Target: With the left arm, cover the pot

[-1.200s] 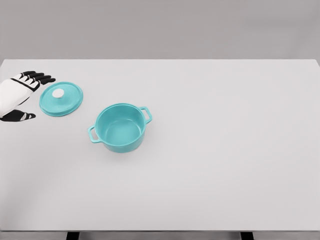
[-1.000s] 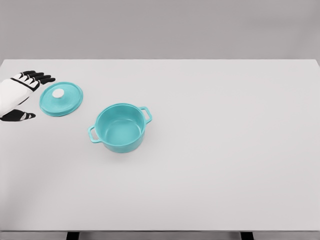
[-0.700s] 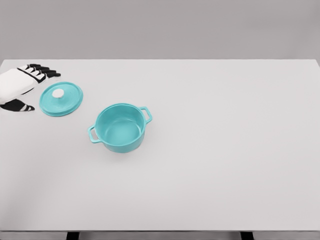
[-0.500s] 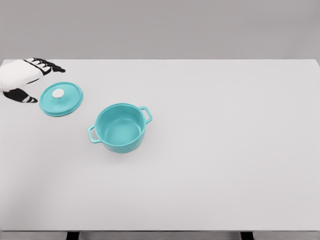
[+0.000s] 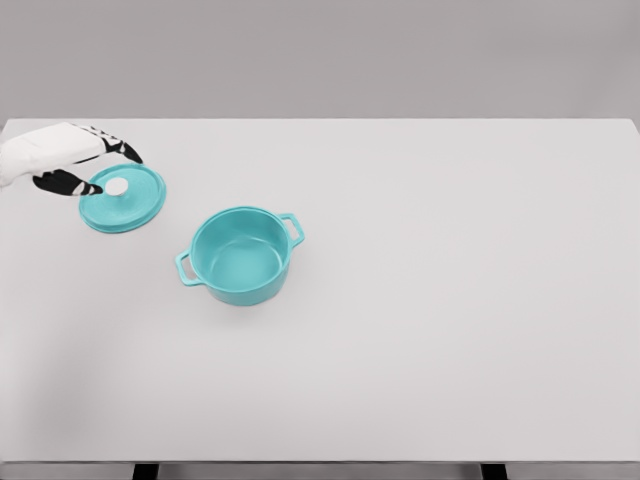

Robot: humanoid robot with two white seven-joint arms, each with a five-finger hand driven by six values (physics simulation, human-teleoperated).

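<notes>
Left hand (image 5: 62,160) spread over round glossy teal lid (image 5: 123,198).

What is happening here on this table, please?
A white robot arm comes in from the left, and its left hand is at the teal lid, fingers spread around the lid's white knob but not closed on it. The lid lies flat on the white table, to the left of and behind the open teal pot, apart from it. The pot is not yet covered. The right arm is not in view.
</notes>
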